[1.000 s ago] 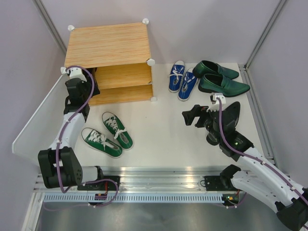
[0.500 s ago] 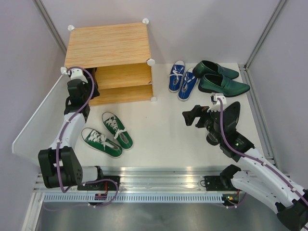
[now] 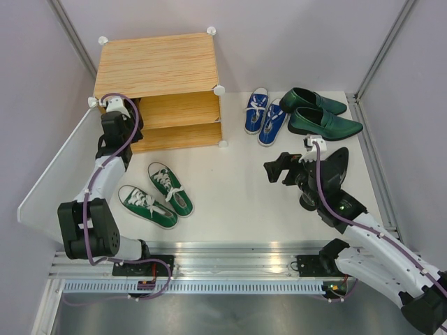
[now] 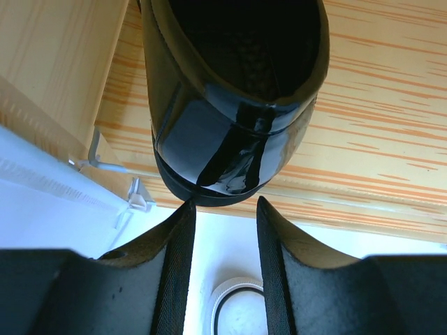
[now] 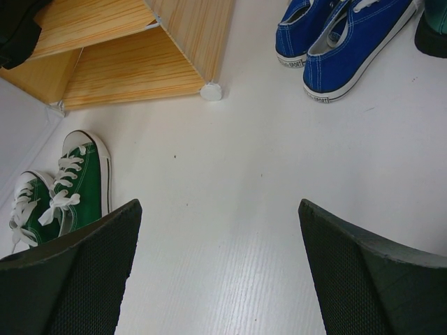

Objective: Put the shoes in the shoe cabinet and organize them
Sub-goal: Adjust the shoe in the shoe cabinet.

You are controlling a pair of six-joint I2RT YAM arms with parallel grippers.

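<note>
The wood-grain shoe cabinet [image 3: 157, 66] stands at the back left, its frosted door panel [image 3: 52, 178] swung open to the left. My left gripper [image 3: 120, 112] is at the cabinet's left front. In the left wrist view it [image 4: 225, 206] is partly shut and empty, its tips just short of the heel of a shiny black ankle boot [image 4: 230, 105] standing on a shelf [image 4: 377, 139]. The other black boot [image 3: 340, 166] lies on the table, partly under my right arm. My right gripper [image 3: 276, 169] is wide open and empty above bare table [image 5: 220, 206]. Green sneakers [image 3: 157, 195] lie in front of the cabinet.
Blue sneakers [image 3: 265, 115] and dark-green loafers [image 3: 318, 112] lie right of the cabinet at the back. A white round connector [image 4: 234, 307] shows under my left fingers. Grey walls close in both sides. The right wrist view shows the green sneakers [image 5: 73, 185] and the blue sneakers [image 5: 335, 35].
My left gripper has shifted slightly right and back toward the cabinet opening. The right arm and the shoes on the table have not moved.
</note>
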